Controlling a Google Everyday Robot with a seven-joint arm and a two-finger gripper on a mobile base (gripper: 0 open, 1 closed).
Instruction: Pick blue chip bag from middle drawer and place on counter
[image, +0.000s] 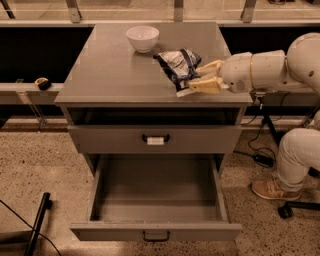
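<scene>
The blue chip bag (178, 65) is crumpled, dark blue and white, and is held over the right half of the counter (110, 70). My gripper (196, 77) reaches in from the right and is shut on the bag's right edge. I cannot tell whether the bag touches the counter top. The middle drawer (156, 200) is pulled wide open below and is empty inside; its front has a plain dark handle (156, 236).
A white bowl (142, 38) stands at the back of the counter, left of the bag. A closed drawer front with a white-labelled handle (155, 140) sits above the open drawer. A person's leg and shoe (277, 189) are at the right.
</scene>
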